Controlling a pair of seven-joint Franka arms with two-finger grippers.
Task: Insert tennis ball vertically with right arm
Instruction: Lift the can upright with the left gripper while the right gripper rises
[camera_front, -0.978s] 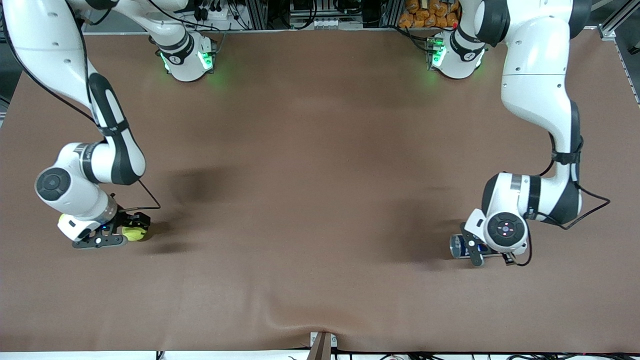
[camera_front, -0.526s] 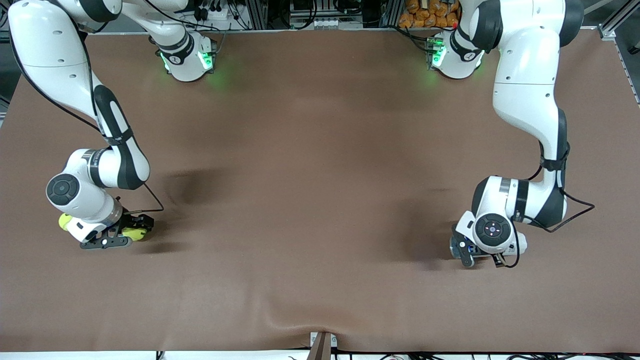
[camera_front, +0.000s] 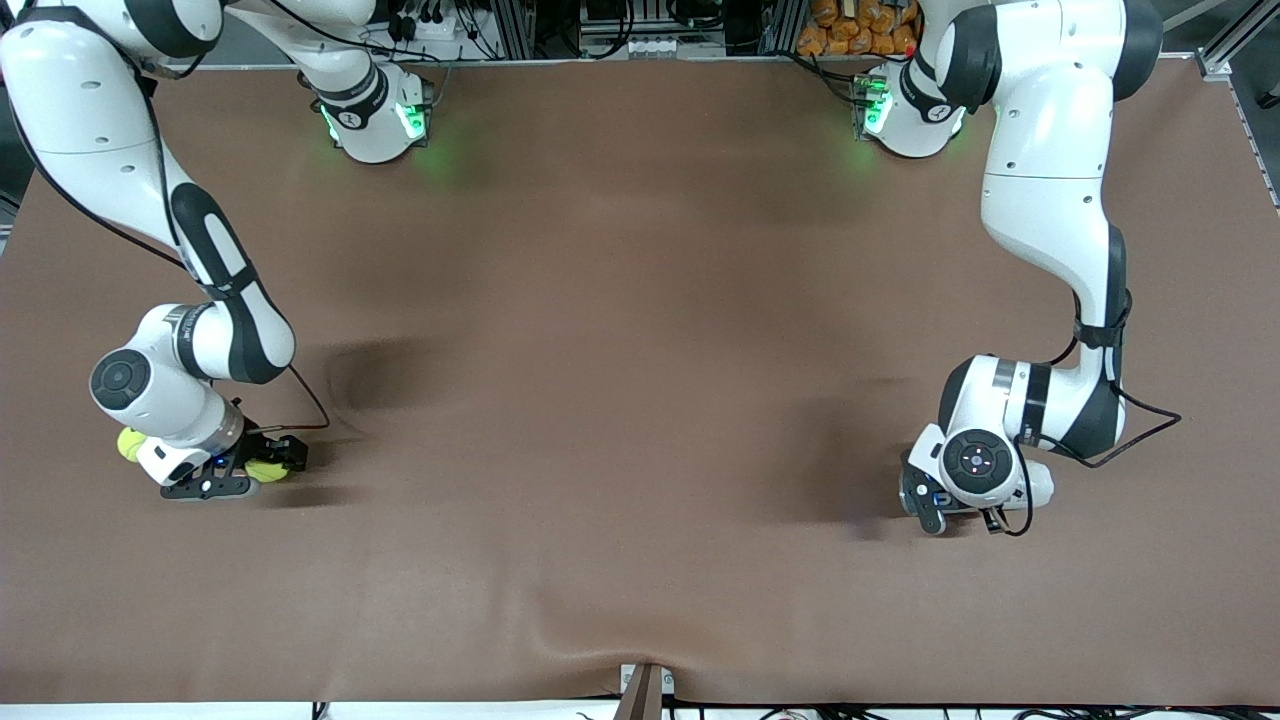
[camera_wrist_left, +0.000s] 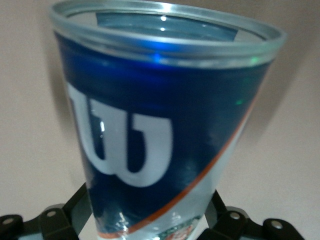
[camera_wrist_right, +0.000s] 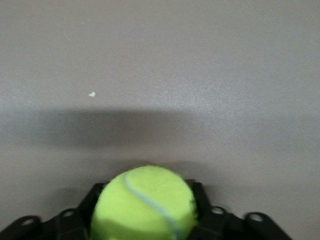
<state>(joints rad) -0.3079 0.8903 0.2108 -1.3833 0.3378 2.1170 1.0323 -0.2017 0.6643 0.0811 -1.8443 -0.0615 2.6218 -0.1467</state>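
Note:
A yellow-green tennis ball (camera_front: 268, 468) (camera_wrist_right: 142, 202) lies on the brown table near the right arm's end. My right gripper (camera_front: 255, 471) (camera_wrist_right: 145, 200) is down at the table, its black fingers closing in on both sides of the ball. At the left arm's end a blue tennis-ball can (camera_front: 906, 488) (camera_wrist_left: 160, 125) with white lettering and an open silver rim lies under the left wrist. My left gripper (camera_front: 925, 497) (camera_wrist_left: 150, 210) straddles it, one finger against each side. Most of the can is hidden in the front view.
A second yellow-green ball (camera_front: 128, 444) peeks out from under the right wrist, toward the table's end. The brown cloth (camera_front: 640, 400) has a ridge near the front edge. A small white speck (camera_wrist_right: 92, 94) lies on the cloth.
The right gripper's fingers have closed in on the tennis ball. The left arm has shifted over the can, covering more of it, and its fingers have drawn in a little.

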